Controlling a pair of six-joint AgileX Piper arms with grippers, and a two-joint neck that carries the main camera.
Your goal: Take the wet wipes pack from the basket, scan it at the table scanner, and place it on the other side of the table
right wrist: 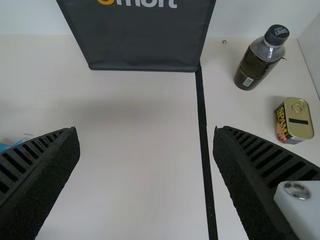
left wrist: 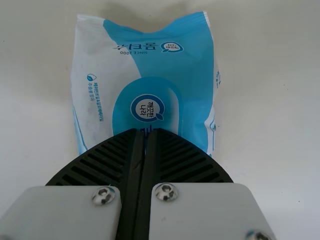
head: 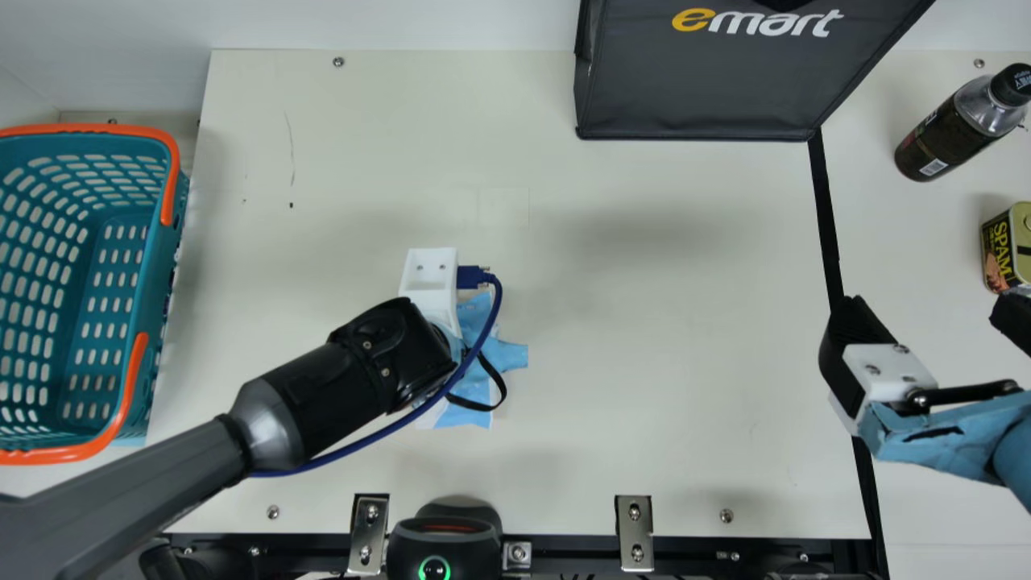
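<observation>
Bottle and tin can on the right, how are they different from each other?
The bottle is tall and rounded, while the can is low and boxy. The bottle is dark with a black screw cap; the can has a gold-coloured lid with a pull ring. The bottle stands nearer the back wall than the can. Both stand upright beyond the black line.

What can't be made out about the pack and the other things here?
Pack: one end, behind the closed left jaws, left wrist view; much of it, under the left arm, main view.
Whether those jaws pinch the pack: they hide that, left wrist view.
Bag: top, cut by the upper edge, main view.
Basket: far left, cut by the left edge, main view.
</observation>
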